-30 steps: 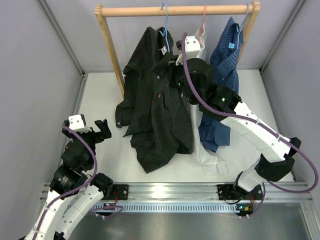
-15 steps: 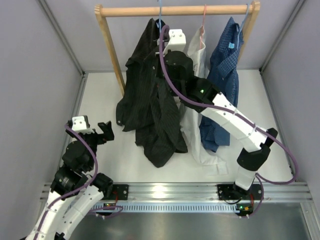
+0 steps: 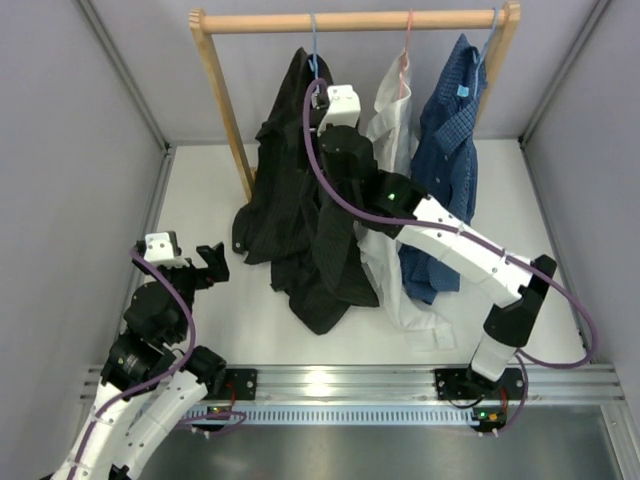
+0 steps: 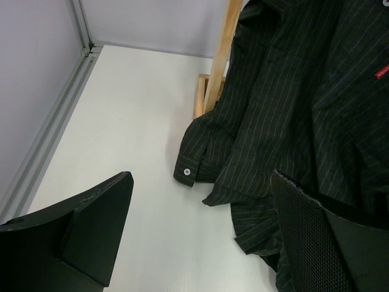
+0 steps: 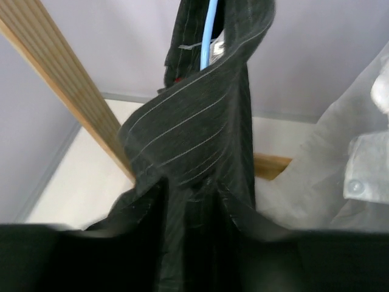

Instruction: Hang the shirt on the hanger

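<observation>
Top external view gives me the white surface [image 3: 200, 190] with a wooden clothes rack [image 3: 350, 20] standing at its far side, and three garments in a row under the rail. The shirt [image 3: 300, 220] is the leftmost and the biggest shape: black with pinstripes, its collar end up by the rail and its lower half spilling down in a heap on the surface. Beside it on the right hangs a white shirt [image 3: 385, 130], then a blue dotted shirt [image 3: 445, 130]. My right arm [image 3: 450, 240] reaches diagonally across the two other garments to the black shirt's collar, while my left arm [image 3: 150, 330] is folded back near its base, well apart from the rack. The left gripper [image 3: 185, 262] is spread wide with nothing between its fingers; from its wrist view I see a buttoned cuff [image 4: 186, 172] lying on the surface. The right gripper [image 5: 189, 188] has a fold of the black fabric between its fingers, which stand slightly apart, and I cannot tell whether they clamp it. The hanger [image 3: 313, 45], thin and light blue, rises out of the collar with its hook at the rail. A small red mark [image 4: 382, 71] shows on the chest.
</observation>
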Robot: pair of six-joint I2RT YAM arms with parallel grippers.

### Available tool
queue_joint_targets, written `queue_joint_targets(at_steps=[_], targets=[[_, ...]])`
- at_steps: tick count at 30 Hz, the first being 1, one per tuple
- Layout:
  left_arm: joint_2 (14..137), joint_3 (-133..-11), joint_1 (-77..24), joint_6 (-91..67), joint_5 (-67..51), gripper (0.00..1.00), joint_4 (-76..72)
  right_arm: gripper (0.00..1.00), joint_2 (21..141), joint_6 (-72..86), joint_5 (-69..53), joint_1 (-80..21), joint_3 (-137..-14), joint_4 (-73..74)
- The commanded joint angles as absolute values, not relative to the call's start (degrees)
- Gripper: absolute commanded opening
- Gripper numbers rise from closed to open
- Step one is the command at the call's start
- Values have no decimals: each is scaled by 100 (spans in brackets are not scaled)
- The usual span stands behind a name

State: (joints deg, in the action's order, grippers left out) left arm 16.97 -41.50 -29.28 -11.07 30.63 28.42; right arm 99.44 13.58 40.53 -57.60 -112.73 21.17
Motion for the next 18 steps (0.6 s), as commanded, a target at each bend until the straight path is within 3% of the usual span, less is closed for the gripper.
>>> queue_joint_targets(at_steps=[1,2,9,15,18], targets=[[1635,-4122,-2900,-1134,2971,98,2575,92,9378,1362,3667,-5854,-10979,1600],[1635,-4122,-2892,-1134,2971,98,2566,99,9265,1388,3587,-5854,-10873,1608],[1722,-4122,-2900,-1116,2830,98,2584,100,8412,2100,3779,-5757,-9652,1600],[1784,-4122,-2892,-1116,2733,98,2593,99,7823,1706,2384,-5757,-9071,1670],[1819,-4122,-2900,-1116,2698,98,2601,99,7419,1714,2425,-5783,-8729,1670]])
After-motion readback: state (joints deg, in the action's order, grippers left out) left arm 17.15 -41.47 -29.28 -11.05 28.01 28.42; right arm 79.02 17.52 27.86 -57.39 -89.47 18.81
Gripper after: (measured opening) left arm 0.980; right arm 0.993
